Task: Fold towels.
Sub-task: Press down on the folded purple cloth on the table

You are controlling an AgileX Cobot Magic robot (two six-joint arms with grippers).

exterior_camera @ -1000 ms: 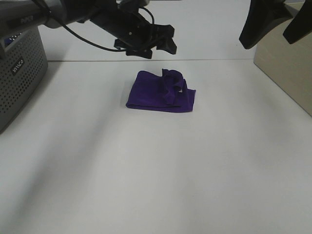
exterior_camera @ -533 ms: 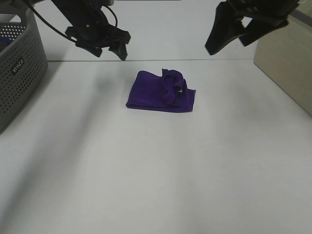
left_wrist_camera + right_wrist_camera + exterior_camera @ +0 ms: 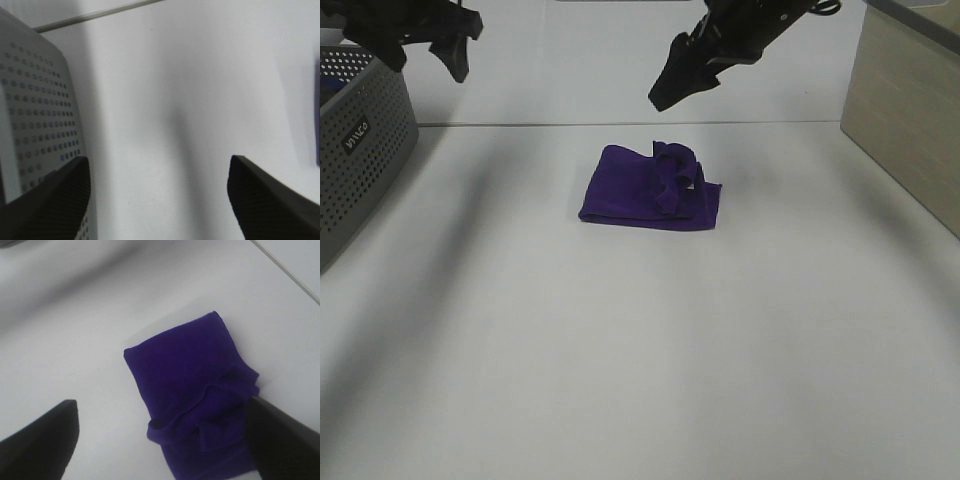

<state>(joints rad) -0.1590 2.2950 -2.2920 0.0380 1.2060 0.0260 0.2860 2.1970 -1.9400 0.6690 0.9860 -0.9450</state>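
Note:
The deep purple towel (image 3: 650, 188) lies on the white table, folded into a small bundle with a rumpled ridge on its right side. It also shows in the right wrist view (image 3: 192, 385). No white tag is visible. My right gripper (image 3: 678, 90) is open and empty, hanging above and just behind the towel; in its wrist view (image 3: 160, 440) the jaws stand wide on either side of the bundle. My left gripper (image 3: 428, 62) is open and empty, high at the far left above the grey perforated basket (image 3: 360, 150). Its wrist view (image 3: 157, 200) shows the basket wall (image 3: 40, 115).
A beige box (image 3: 905, 100) stands at the table's right edge. The grey basket fills the left edge. The table's back edge meets the wall just behind the towel. A thin purple sliver of the towel (image 3: 317, 120) touches the left wrist view's border.
My left gripper has swung from above the towel to the far left over the basket. My right gripper has moved in from the right to above the towel. The towel has not moved.

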